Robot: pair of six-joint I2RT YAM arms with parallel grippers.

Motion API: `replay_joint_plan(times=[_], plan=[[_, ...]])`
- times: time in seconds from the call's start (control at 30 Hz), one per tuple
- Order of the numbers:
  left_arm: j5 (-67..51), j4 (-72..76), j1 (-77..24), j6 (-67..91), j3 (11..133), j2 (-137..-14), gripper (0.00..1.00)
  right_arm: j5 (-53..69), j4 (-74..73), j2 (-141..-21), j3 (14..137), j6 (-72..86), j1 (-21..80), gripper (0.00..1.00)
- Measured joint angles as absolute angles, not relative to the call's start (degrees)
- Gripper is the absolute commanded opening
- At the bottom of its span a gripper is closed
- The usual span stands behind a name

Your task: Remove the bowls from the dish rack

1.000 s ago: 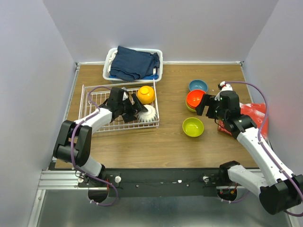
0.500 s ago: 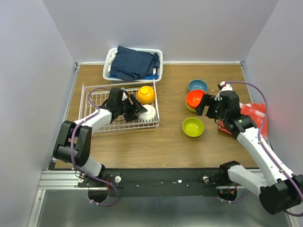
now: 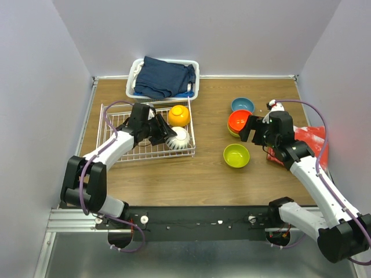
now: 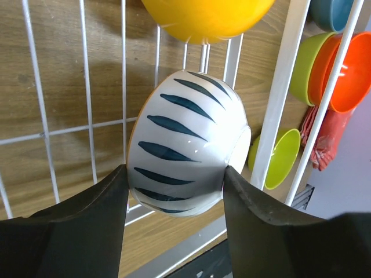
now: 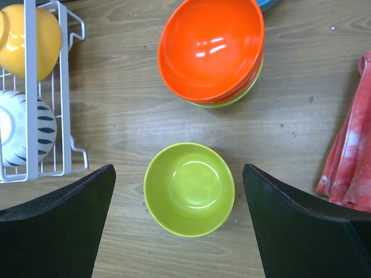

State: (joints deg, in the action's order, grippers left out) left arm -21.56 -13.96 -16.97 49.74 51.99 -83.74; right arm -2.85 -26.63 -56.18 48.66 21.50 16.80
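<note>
Wood-grain table [image 3: 174, 174]: left gripper [image 4: 174, 176] is clamping the glossy white dark-striped bowl [image 4: 185, 133] in the white wire rack [image 4: 278, 116], right gripper [image 5: 178, 171] idling open; slight shift within the rack probably next.

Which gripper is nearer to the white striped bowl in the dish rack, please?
Left. The left gripper clasps the white bowl by both sides inside the dish rack; the right gripper hangs open above a lime-green bowl on the table, outside the rack.

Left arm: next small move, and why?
Probably shift the white bowl slightly, keeping it in the dish rack. The left pincer has a finger against each side of it. The orange-yellow bowl sits close beside it inside the wire walls, so sliding far sideways risks a knock.
</note>
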Motion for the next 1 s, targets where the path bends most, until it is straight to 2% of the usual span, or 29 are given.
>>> replay_joint_plan(times=[0.07,0.23,0.5,0.83,1.0], plan=[[-20.88,-15.51,-16.97,49.04,52.51,-82.89,0.43,-2.48,-26.63,-56.14,48.66,21.54,16.80,0.98],[-19.53,-18.22,-16.99,47.75,52.97,-81.54,0.20,-1.67,-26.59,-56.03,48.66,21.56,16.80,0.98],[-17.10,-22.92,-17.06,43.59,54.68,-79.09,0.00,2.70,-26.28,-56.23,48.66,21.67,16.80,0.98],[-5.21,-27.66,-23.49,29.67,63.13,-73.93,0.00,7.46,-27.70,-62.13,54.85,21.71,16.80,0.98],[4.60,-28.34,-32.05,18.17,65.65,-71.61,0.00,7.35,-30.39,-63.51,60.95,21.82,16.80,1.00]])
